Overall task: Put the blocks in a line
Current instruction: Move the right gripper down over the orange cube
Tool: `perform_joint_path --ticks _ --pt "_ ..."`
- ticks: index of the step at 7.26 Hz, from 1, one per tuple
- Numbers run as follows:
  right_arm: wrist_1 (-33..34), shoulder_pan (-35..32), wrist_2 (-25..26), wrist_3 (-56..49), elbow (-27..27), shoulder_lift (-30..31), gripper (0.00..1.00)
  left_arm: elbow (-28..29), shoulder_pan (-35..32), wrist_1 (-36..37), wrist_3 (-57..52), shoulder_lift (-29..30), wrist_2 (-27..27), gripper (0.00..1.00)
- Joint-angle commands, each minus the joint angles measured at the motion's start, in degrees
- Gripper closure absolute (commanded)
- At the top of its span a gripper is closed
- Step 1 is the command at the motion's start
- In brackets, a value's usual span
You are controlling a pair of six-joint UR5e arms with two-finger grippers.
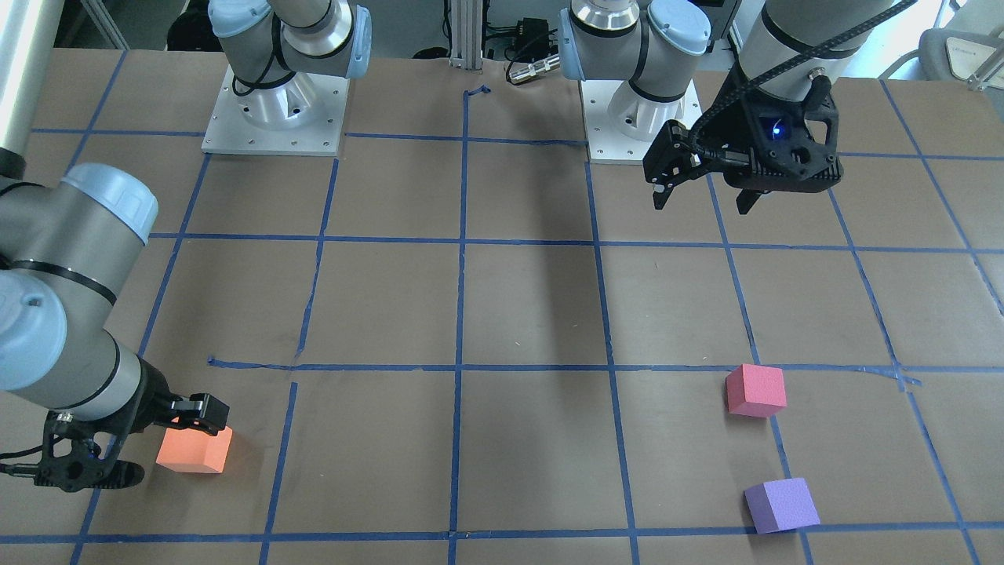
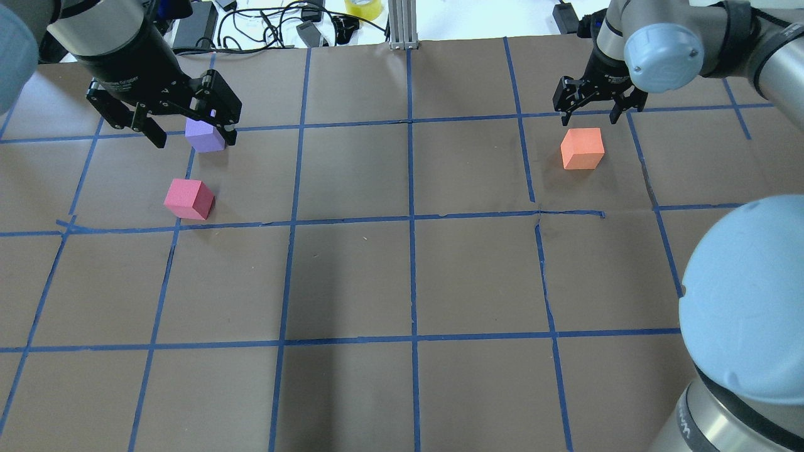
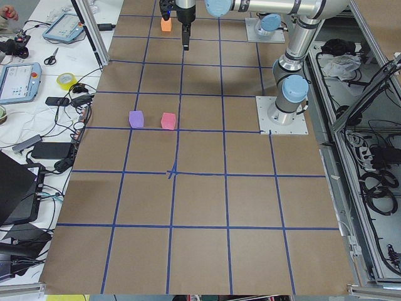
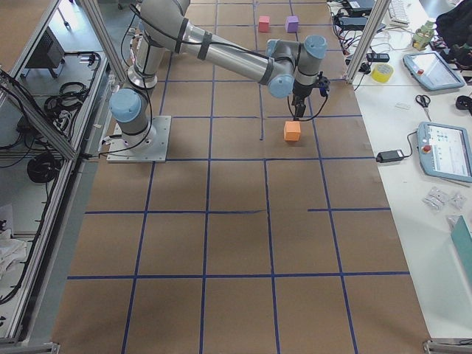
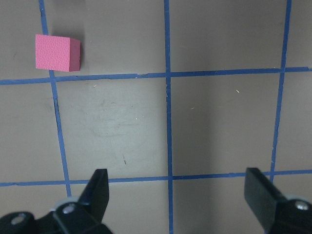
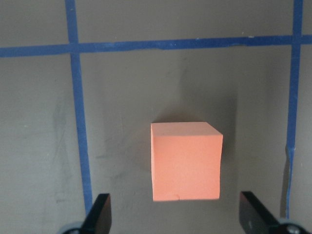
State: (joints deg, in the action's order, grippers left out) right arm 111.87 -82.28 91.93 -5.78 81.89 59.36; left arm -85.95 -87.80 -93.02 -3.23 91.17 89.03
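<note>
The orange block (image 1: 194, 450) lies alone on the table; it also shows in the overhead view (image 2: 582, 148). My right gripper (image 1: 163, 443) is open and hovers over it, and in the right wrist view the block (image 6: 186, 161) sits just ahead of the open fingers (image 6: 101, 214). The pinkish-red block (image 1: 755, 390) and the purple block (image 1: 780, 506) lie close together on the other side. My left gripper (image 1: 700, 205) is open and empty, held high above the table. Its wrist view shows the pinkish-red block (image 5: 57, 52) far ahead; the purple block is out of that view.
Brown paper with a grid of blue tape (image 2: 411, 220) covers the table. The two arm bases (image 1: 274, 110) stand at the robot's edge. Cables, tape rolls and tablets (image 4: 442, 74) lie on the side benches beyond the table's far edge.
</note>
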Motion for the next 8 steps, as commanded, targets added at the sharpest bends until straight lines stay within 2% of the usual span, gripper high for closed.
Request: perform_joint_path --ticks 1,5,8 --pt "4.2 0.6 -0.2 -0.7 -0.1 -4.3 0.07 0.0 0.0 0.5 0.2 0.4 -0.1 0.0" --pt "4.4 0.6 0.1 -2.5 0.1 -6.2 0.1 -0.1 0.0 0.6 0.2 0.3 -0.1 0.0" --pt "4.4 0.6 0.3 -4.2 0.1 -6.4 0.27 -0.1 0.0 1.5 0.3 0.3 0.0 0.0"
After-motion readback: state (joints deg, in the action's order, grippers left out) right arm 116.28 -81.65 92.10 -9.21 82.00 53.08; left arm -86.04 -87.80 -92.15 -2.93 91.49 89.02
